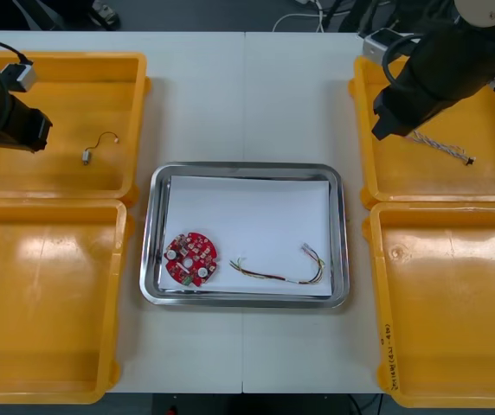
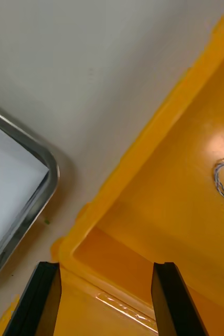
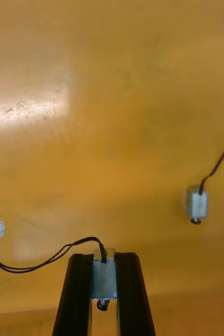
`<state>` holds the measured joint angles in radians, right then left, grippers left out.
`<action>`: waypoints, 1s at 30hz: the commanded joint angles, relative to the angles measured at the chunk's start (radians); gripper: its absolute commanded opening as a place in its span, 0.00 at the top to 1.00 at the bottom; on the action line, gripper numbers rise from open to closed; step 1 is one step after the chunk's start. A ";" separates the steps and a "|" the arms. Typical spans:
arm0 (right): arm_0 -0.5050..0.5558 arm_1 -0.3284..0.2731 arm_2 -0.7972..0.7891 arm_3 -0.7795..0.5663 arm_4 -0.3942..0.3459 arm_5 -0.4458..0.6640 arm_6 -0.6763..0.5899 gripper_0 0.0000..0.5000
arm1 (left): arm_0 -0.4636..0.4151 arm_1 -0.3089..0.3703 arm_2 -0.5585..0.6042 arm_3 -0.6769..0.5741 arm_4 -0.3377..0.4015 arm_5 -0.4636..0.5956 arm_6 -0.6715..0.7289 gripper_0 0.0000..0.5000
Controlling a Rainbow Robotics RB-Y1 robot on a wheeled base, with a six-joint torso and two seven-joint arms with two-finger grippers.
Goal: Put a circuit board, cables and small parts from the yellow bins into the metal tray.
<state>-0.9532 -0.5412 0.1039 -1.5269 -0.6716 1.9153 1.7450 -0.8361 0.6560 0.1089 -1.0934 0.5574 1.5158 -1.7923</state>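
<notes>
My left tool (image 3: 104,258) clamps a small metal part (image 3: 104,277); right tool (image 2: 106,270) apart; shiny metal tray (image 1: 147,259) holds round red circuit board (image 1: 190,258).

My left arm (image 1: 1,117) was black, with a grey box and cable. The right gripper (image 2: 106,266) had 2 flat black fingers (image 2: 41,299).

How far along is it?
Done: the round red circuit board and red and yellow cable lie in the metal tray. In hand: the left gripper clamps a small metal part. Left: the twisted blue and white cable, near the open right gripper.
</notes>
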 commanded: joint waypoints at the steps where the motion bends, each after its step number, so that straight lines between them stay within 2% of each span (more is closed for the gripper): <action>1: -0.075 0.000 -0.081 0.051 0.072 0.005 -0.041 0.00 | -0.041 0.036 0.035 -0.112 -0.022 0.095 -0.082 1.00; 6: -0.111 0.000 -0.147 0.152 0.135 0.005 -0.050 0.00 | -0.040 0.033 0.035 -0.220 -0.036 0.219 -0.065 1.00; 15: -0.133 -0.008 -0.227 0.243 0.172 0.005 -0.068 0.00 | -0.041 -0.018 0.035 -0.399 -0.076 0.397 -0.033 1.00; 20: -0.140 -0.009 -0.262 0.277 0.199 0.005 -0.090 0.00 | -0.041 -0.069 0.032 -0.470 -0.105 0.404 -0.019 1.00; 30: -0.182 -0.009 -0.297 0.347 0.325 0.005 -0.121 0.00 | -0.041 -0.174 -0.051 -0.554 -0.160 0.404 0.044 1.00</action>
<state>-1.0721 -0.5411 -0.1679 -1.1746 -0.3760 1.9154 1.6798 -0.8361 0.5159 0.0955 -1.6026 0.4115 1.9118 -1.7920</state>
